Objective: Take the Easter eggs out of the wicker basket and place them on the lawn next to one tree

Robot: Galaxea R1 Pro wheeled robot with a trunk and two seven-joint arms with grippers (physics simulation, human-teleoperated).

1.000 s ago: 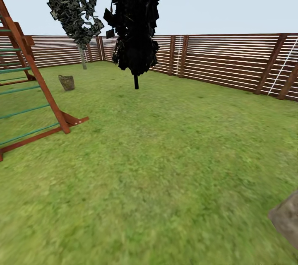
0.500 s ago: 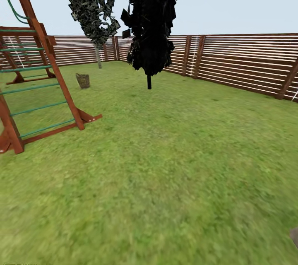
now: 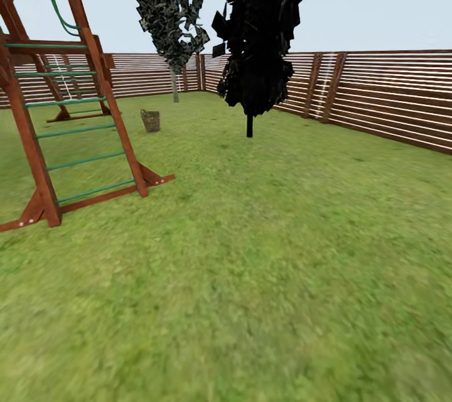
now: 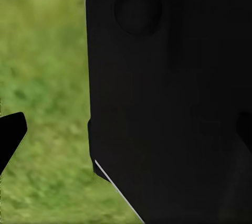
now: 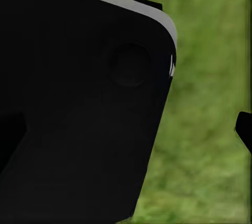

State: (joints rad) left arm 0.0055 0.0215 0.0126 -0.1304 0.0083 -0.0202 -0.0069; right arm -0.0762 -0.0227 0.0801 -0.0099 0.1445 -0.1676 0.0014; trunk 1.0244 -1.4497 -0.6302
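The wicker basket stands small and far off on the lawn, just beyond the play frame's foot. The Easter eggs are hidden; the basket is too distant to see into. A tree with a pale trunk rises behind the basket near the fence corner. In the left wrist view, my left gripper is open, one dark fingertip at the picture's edge over grass. My right gripper is open too, with a fingertip over grass. Both hold nothing.
A wooden play frame with green rungs stands at the left. A tree with a thin black trunk stands mid-lawn, right of the basket. A brown slatted fence encloses the garden. Black parts of my own body block much of both wrist views.
The head view has swung left, so everything has shifted right in the picture and more of the play frame shows. A grey object at the lower right has left the view.
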